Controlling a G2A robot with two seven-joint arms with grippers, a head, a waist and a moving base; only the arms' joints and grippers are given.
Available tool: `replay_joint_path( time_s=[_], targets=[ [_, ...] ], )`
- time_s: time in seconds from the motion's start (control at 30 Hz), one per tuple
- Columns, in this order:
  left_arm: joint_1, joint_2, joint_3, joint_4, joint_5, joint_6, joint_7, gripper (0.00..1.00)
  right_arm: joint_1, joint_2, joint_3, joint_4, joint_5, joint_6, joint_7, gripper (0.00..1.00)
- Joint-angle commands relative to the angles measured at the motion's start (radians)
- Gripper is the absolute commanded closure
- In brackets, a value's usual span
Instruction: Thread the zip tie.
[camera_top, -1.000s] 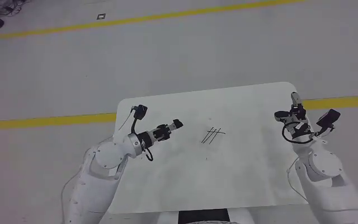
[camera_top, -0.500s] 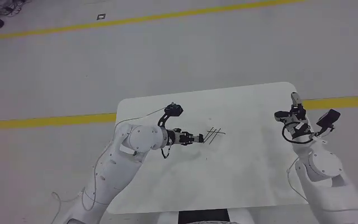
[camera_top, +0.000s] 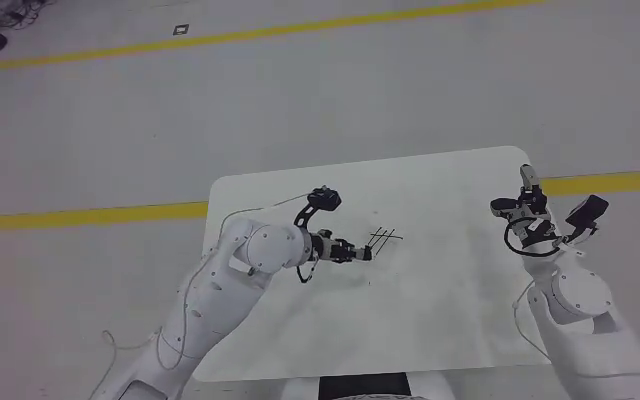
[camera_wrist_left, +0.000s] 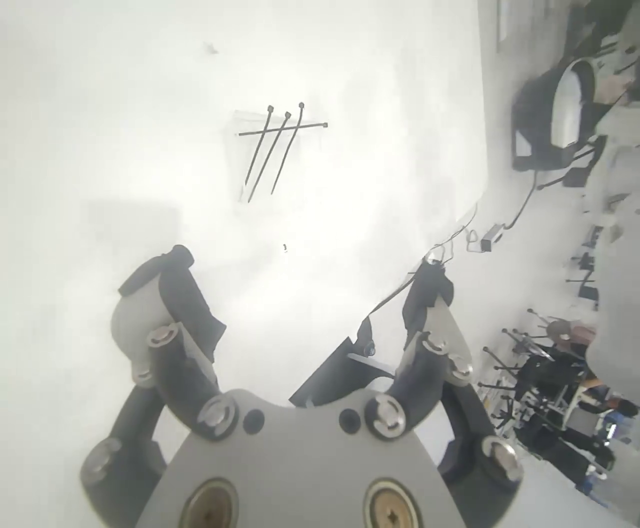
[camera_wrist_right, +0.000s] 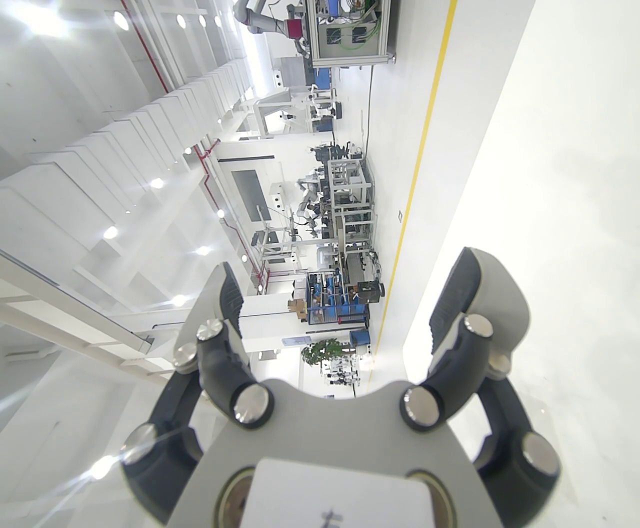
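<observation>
A white table (camera_top: 440, 310) stood on grey floor striped with yellow lines (camera_top: 100, 215). 4 black zip ties (camera_top: 381, 240), 3 side by side and 1 across, lay mid-table, uncovered. The left gripper (camera_top: 364, 253) hung just left of them, wide open and empty; the right gripper (camera_wrist_right: 345, 265) gaped empty at the far right corner. Over 1 s the left gripper had moved right, closer to the ties.
</observation>
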Motion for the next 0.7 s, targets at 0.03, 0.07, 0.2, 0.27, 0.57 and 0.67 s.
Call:
replay_joint_path(
  time_s=[0.03,0.07,0.2,0.27,0.57,0.67],
  targets=[
    [-0.069,-0.018,0.073,0.038,0.013,0.003,-0.017,0.0,0.0,0.0,0.0,0.0,0.0,0.0,0.0,0.0],
    [-0.092,-0.025,0.094,0.057,0.013,0.01,-0.025,0.0,0.0,0.0,0.0,0.0,0.0,0.0,0.0,0.0],
    [-0.196,-0.062,0.196,0.13,0.017,0.029,-0.034,0.0,0.0,0.0,0.0,0.0,0.0,0.0,0.0,0.0],
    [-0.246,-0.088,0.255,0.162,0.02,0.028,-0.014,0.0,0.0,0.0,0.0,0.0,0.0,0.0,0.0,0.0],
    [-0.352,-0.155,0.38,0.278,0.031,0.099,-0.011,0.0,0.0,0.0,0.0,0.0,0.0,0.0,0.0,0.0],
    [-0.352,-0.155,0.38,0.278,0.031,0.099,-0.011,0.0,0.0,0.0,0.0,0.0,0.0,0.0,0.0,0.0]
  ],
)
